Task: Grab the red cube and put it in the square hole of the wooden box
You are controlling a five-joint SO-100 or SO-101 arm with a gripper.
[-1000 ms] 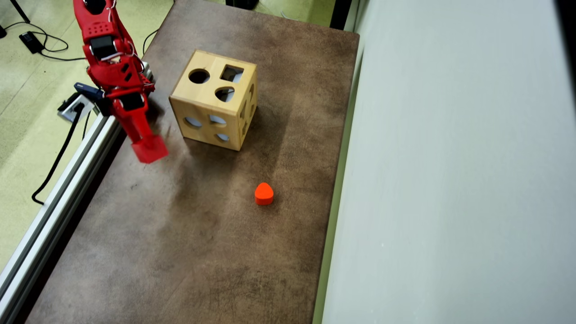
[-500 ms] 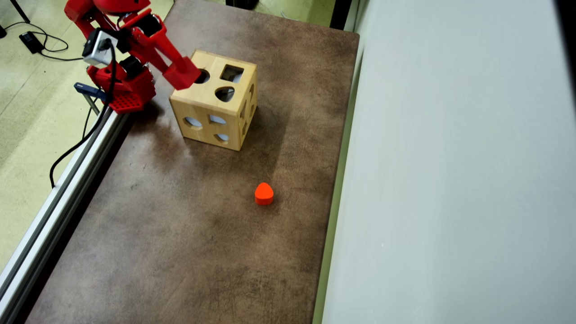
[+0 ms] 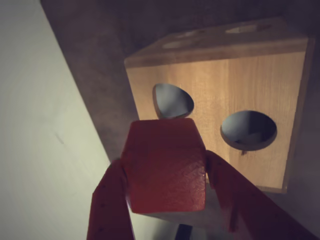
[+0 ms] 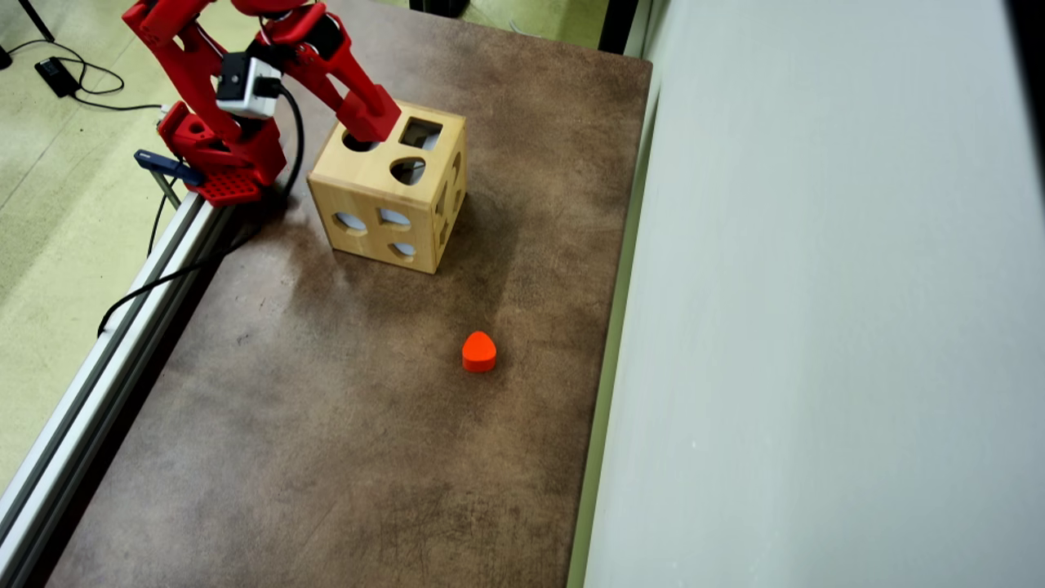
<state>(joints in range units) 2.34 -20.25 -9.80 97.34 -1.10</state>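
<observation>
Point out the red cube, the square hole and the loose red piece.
Red cube (image 3: 165, 165), wrist view: front face.
Square hole (image 4: 415, 122), overhead view: its light wooden edge.
Loose red piece (image 4: 478, 349), overhead view: top face.

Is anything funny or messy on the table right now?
Nothing is spilled or broken. One red block with a rounded, pointed top lies alone on the brown table, away from the wooden box. The pincer grips the red cube.

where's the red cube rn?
Red cube sits clamped in the end effector, over the wooden box's top, left of the square hole in the overhead view.
</observation>
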